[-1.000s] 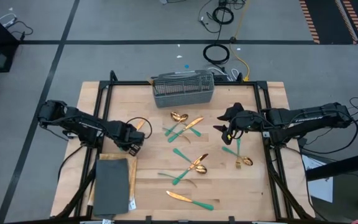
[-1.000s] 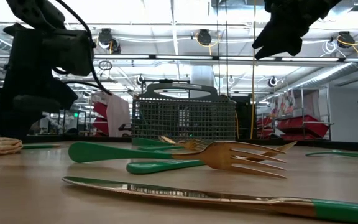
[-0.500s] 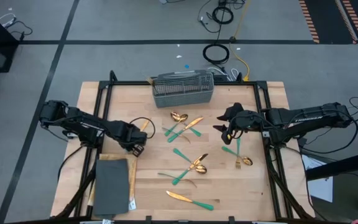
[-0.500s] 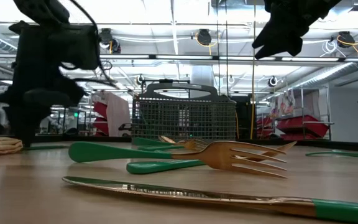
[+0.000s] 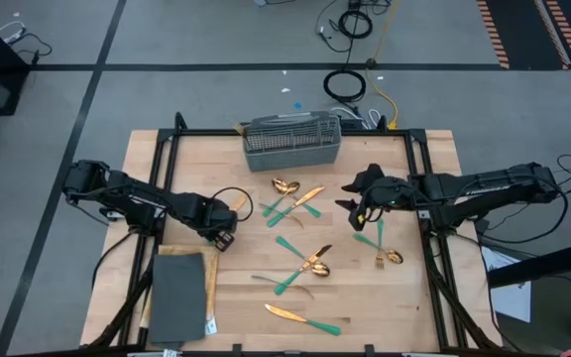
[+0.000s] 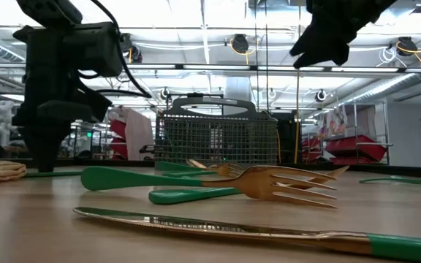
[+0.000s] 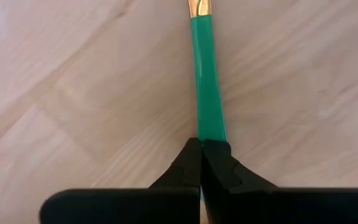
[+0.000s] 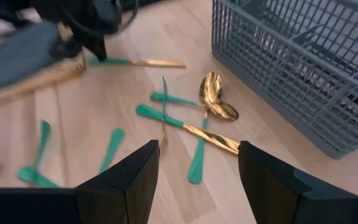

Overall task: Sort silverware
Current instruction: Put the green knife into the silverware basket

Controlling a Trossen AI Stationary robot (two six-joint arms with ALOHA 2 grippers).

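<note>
My left gripper (image 5: pixel 222 238) stands at the table's left, pointing down, shut on a piece of silverware (image 8: pixel 135 62) with a teal handle and a slim gold head. The piece lies flat on the wood and runs from the fingers toward the far edge. More silverware lies scattered: spoons and forks at the centre (image 5: pixel 290 196), a crossed group (image 5: pixel 310 263), a knife (image 5: pixel 305 317) near the front, and a fork and spoon (image 5: pixel 383 248) at the right. My right gripper (image 8: pixel 197 180) hangs open in the air over the table's right half, holding nothing. My left gripper pinches the teal handle (image 7: pixel 209 127) at its free end between its two fingers. The fingers come from above, pointing down. The piece stretches away from them along the tabletop, its gold head (image 7: pixel 199 6) farthest off. Whether the handle end is raised off the wood, I cannot tell.
A grey wire mesh basket (image 5: pixel 292 141) stands at the far edge, centre. A dark grey flat slab (image 5: pixel 178 296) lies at the near left with a tan woven strip (image 5: pixel 211 283) beside it. Black frame rails (image 5: pixel 167 178) border the table's left and right sides.
My left gripper has shifted a little toward the table's right and near edges and turned slightly about its own axis, staying low over the handle. The scattered silverware has kept its place.
</note>
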